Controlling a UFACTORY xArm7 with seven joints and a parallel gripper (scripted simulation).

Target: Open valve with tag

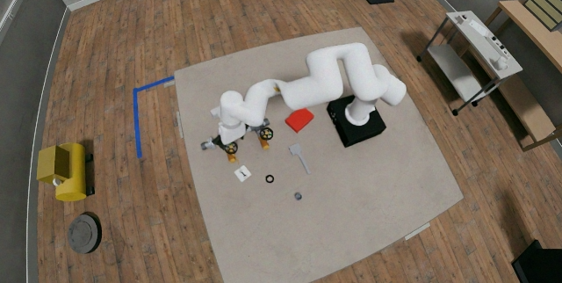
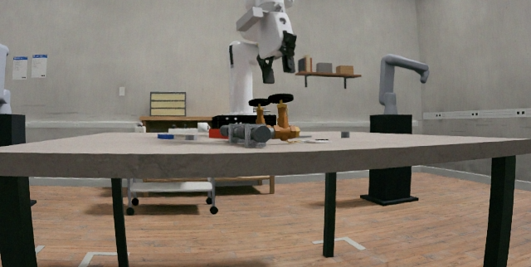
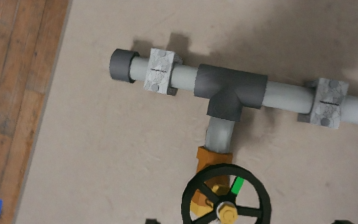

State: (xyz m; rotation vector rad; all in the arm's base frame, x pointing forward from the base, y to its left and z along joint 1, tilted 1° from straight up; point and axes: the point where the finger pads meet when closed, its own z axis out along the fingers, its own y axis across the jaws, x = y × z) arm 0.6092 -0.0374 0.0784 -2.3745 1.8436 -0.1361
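A grey pipe [image 3: 180, 75] [image 2: 249, 133] with a dark tee lies on the table [image 1: 351, 195] and carries two brass valves with black handwheels. The valve nearer the capped pipe end [image 1: 231, 147] [image 2: 280, 98] [image 3: 225, 198] has a green mark on its wheel. A white tag [image 1: 242, 173] marked 1 lies just beside it. The other valve [image 1: 266, 139] [image 2: 259, 102] stands further along the pipe. My gripper [image 2: 277, 68] is open and empty. It hangs well above the valves, over the pipe near the tagged valve.
A red block [image 1: 299, 119], a grey flat tool [image 1: 300, 156], a black ring [image 1: 266, 178] and a small grey cylinder [image 1: 298, 196] lie on the table. The arm's black base [image 1: 356, 120] stands behind them. The table's left edge is near the pipe end.
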